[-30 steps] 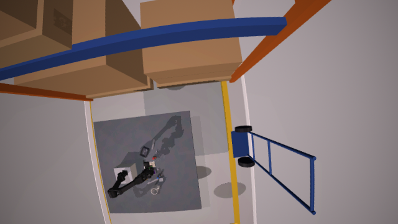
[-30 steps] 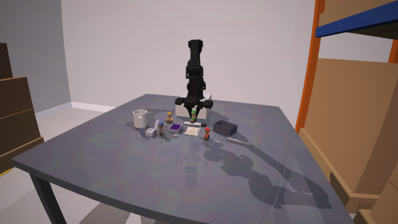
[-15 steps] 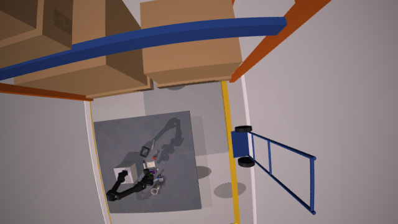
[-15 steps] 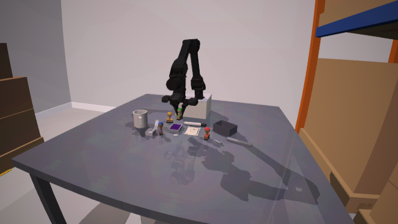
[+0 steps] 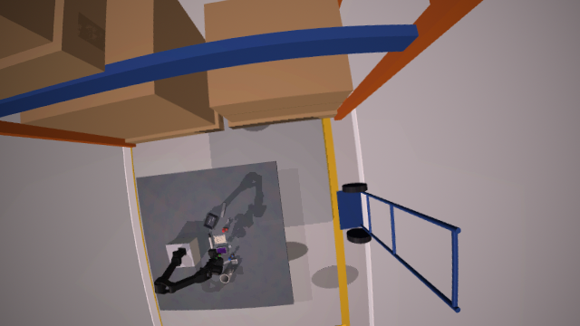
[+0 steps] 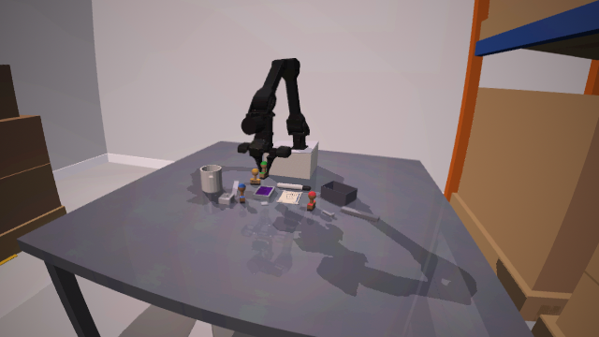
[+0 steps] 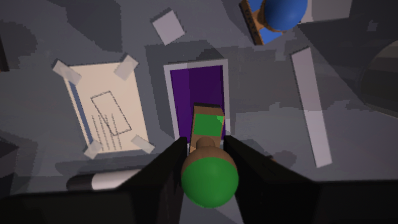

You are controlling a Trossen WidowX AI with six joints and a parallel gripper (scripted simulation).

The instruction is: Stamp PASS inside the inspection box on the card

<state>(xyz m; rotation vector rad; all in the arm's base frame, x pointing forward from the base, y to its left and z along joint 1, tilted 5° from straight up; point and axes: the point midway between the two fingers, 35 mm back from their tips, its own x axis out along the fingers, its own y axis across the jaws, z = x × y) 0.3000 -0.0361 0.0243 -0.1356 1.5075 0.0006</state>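
Note:
My gripper is shut on the green-knobbed stamp, held upright. The stamp's wooden base with its green label hangs a little above the near end of the purple ink pad. The cream card lies taped down right beside the pad. Its inspection box is a thin dark outline with nothing printed inside.
A blue-knobbed stamp, a brown stamp and a red-knobbed stamp stand around the pad. A cup, a dark tray, a marker, a grey bar and a white box are close by.

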